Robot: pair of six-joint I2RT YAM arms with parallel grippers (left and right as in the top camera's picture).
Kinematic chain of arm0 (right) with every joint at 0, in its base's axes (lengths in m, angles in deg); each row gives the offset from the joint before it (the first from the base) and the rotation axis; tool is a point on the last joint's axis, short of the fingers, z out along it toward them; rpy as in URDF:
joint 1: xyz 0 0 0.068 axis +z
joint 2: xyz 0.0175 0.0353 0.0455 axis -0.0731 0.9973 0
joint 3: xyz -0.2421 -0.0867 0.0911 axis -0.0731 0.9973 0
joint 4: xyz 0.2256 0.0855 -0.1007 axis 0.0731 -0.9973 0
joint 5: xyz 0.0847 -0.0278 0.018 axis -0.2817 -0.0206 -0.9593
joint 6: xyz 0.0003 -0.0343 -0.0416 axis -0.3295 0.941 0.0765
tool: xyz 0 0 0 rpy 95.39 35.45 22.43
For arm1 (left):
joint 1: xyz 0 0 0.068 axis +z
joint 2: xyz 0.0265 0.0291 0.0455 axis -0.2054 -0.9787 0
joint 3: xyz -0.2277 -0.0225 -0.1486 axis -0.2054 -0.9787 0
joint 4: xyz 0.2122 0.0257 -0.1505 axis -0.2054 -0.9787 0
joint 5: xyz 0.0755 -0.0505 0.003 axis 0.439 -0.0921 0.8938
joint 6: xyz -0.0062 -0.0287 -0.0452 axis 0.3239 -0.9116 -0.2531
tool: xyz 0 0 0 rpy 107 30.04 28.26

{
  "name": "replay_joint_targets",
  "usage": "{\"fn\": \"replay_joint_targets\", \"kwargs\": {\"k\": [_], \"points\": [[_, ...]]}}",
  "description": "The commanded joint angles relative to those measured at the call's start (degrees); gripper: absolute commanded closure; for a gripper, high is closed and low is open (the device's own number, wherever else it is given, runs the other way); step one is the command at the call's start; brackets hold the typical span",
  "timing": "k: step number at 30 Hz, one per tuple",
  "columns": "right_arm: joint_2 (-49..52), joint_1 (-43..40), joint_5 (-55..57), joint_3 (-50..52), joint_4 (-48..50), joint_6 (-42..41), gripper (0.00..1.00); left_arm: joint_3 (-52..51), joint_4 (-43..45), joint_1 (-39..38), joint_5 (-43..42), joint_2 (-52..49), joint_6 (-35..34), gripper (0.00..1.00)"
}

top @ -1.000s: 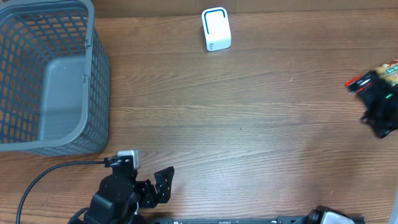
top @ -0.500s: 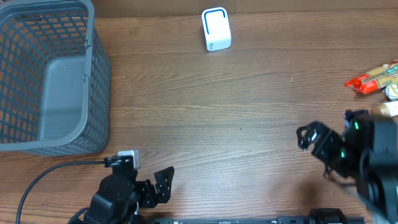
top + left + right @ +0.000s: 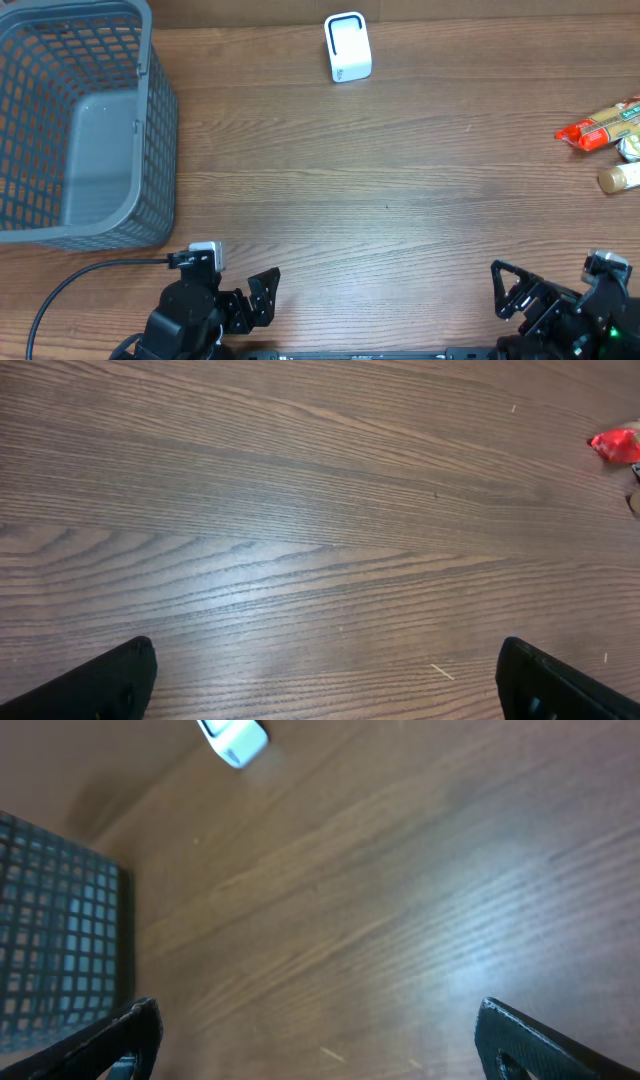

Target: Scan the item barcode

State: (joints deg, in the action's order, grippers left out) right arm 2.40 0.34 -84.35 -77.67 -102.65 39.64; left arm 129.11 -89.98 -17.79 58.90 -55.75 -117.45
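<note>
Left gripper (image 3: 262, 297) and right gripper (image 3: 512, 290) sit wide open and empty along the bottom edge. Red packet (image 3: 600, 128) lies far right, white scanner (image 3: 348, 46) top centre. Danger, I'd say: the slick wrapper squirts free, or the barcode faces away.

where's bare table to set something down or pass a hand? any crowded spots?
Biggest bare patch: table centre, bordered by the grey basket on the left, the white device at the far edge and the red packet at the right edge. Also bare along the near edge between the open left gripper and right gripper. Crowded: right edge, around the packet.
</note>
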Motion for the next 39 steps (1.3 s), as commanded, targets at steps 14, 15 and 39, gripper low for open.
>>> {"fn": "replay_joint_targets", "kwargs": {"k": [14, 15, 39], "points": [[0.0, 0.3, 0.5, 0.5, -5.0, 1.1, 0.00, -0.1, 0.0, -0.4, -0.1, 0.2, -0.3, 0.00], [0.0, 0.3, 0.5, 0.5, -5.0, 1.1, 0.00, -0.1, 0.0, -0.4, -0.1, 0.2, -0.3, 0.01], [-13.4, 0.3, 0.9, 21.7, 28.8, 16.1, 0.00, -0.1, 0.0, -0.4, -0.1, 0.2, -0.3, 0.00]]}}
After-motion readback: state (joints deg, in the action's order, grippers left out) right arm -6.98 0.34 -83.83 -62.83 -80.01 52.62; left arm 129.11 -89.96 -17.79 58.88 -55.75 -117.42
